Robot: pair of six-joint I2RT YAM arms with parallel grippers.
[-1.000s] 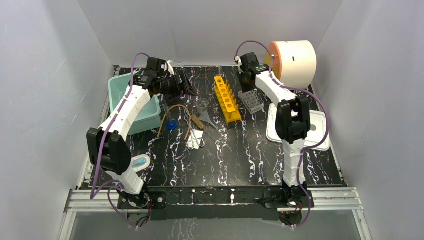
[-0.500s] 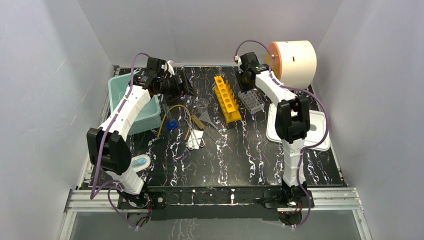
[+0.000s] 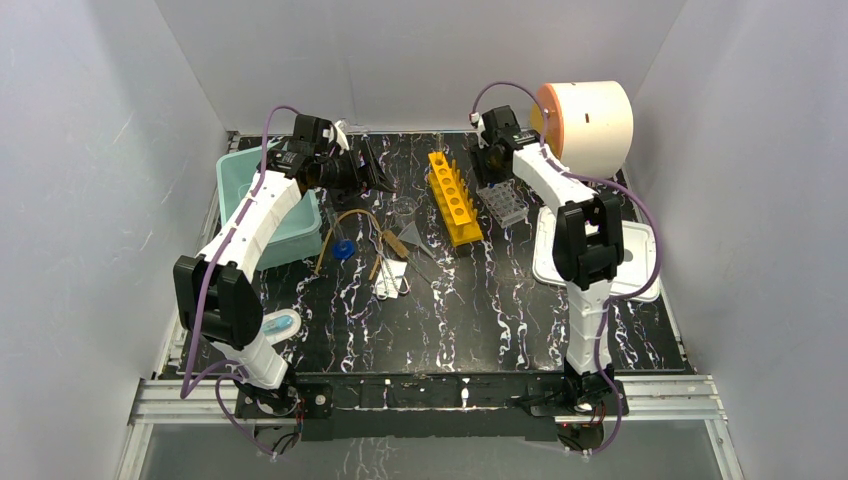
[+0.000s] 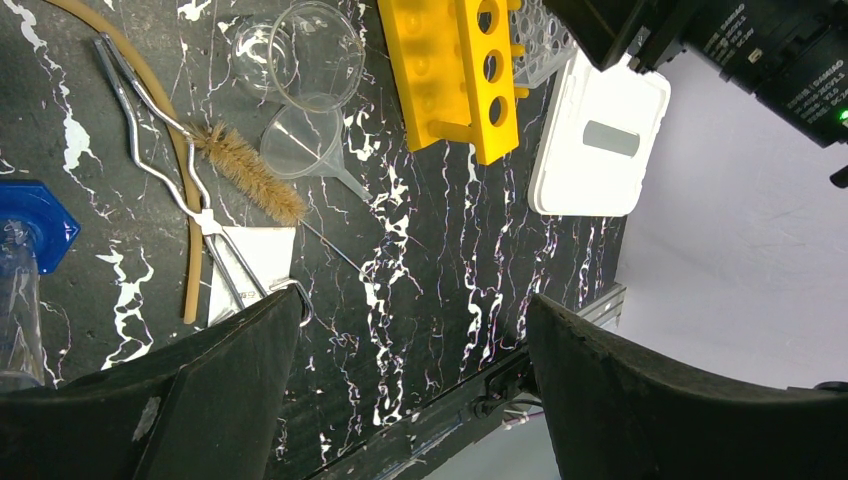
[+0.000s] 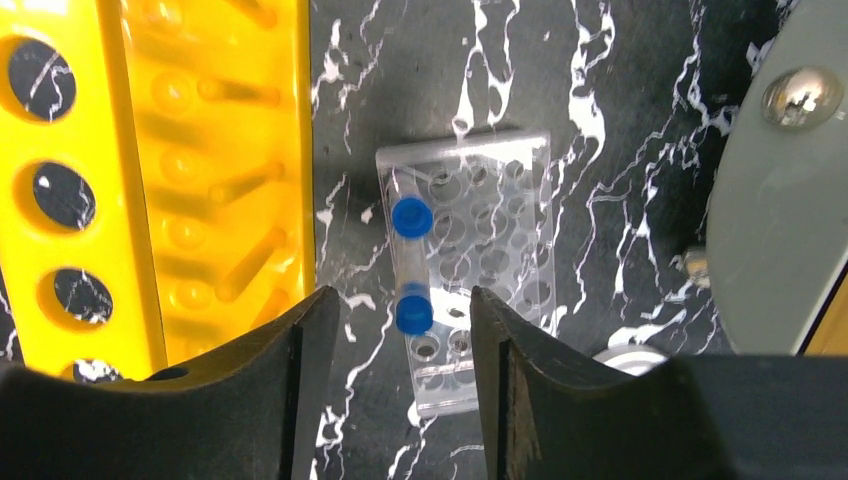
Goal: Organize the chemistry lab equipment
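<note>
- Left gripper (image 4: pixel 412 312): fingers spread wide, nothing between them, up off the table in the upper left-centre of the top view.
- Right gripper (image 5: pixel 402 298): fingers partly open, gripping nothing, hanging over the clear plastic tube rack (image 5: pixel 492 250).
- That rack sits upper right of centre in the top view, just right of the yellow rack with round holes (image 3: pixel 453 198); apart, not touching.
- Two blue caps (image 5: pixel 410 215) show in the rack's left column; the lower one lies in the gap between the right fingers, clear of both.
- Clear glass beaker (image 4: pixel 315 65) is just left of the yellow rack, clear funnel (image 4: pixel 300 140) right beside it.
- Bristle brush (image 4: pixel 245 170) lies against the funnel; amber rubber tube (image 4: pixel 185 200) curves to its left.
- White tray (image 3: pixel 640 275) is at the right edge, teal bin (image 3: pixel 240 175) at the left.
</note>
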